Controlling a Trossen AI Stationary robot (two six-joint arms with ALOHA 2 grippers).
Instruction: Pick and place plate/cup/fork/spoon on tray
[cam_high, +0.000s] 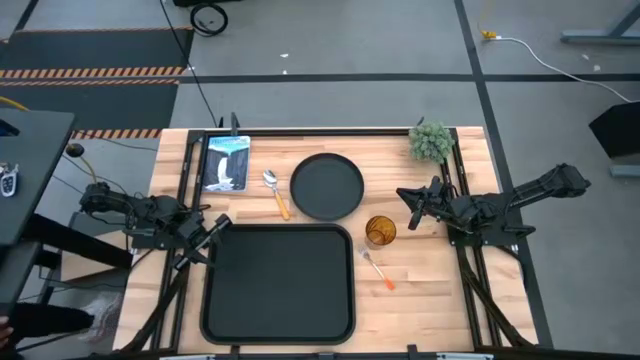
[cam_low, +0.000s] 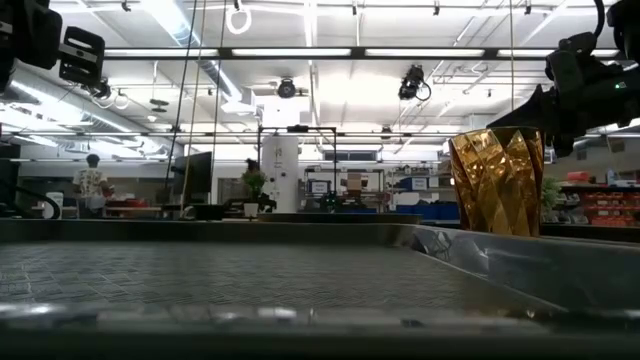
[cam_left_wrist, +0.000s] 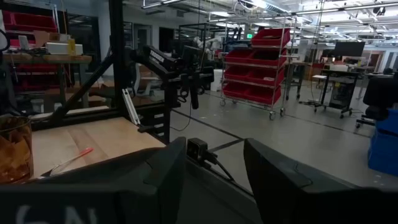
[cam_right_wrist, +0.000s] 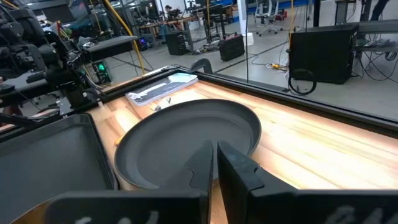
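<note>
Tray (cam_high: 280, 320) is empty, lower centre. Right gripper (cam_high: 408, 208), jaws pressed together, sits mid-right to the right of plate (cam_high: 327, 186) and cup (cam_high: 380, 232); closed like that, it could topple the cup. Left gripper (cam_high: 222, 224), jaws spread, waits mid-left.

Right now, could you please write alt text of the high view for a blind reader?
An empty black tray lies on a wooden table between two robot arms. Behind it are a black plate and a spoon; to its right, an amber cup and a fork.
</note>
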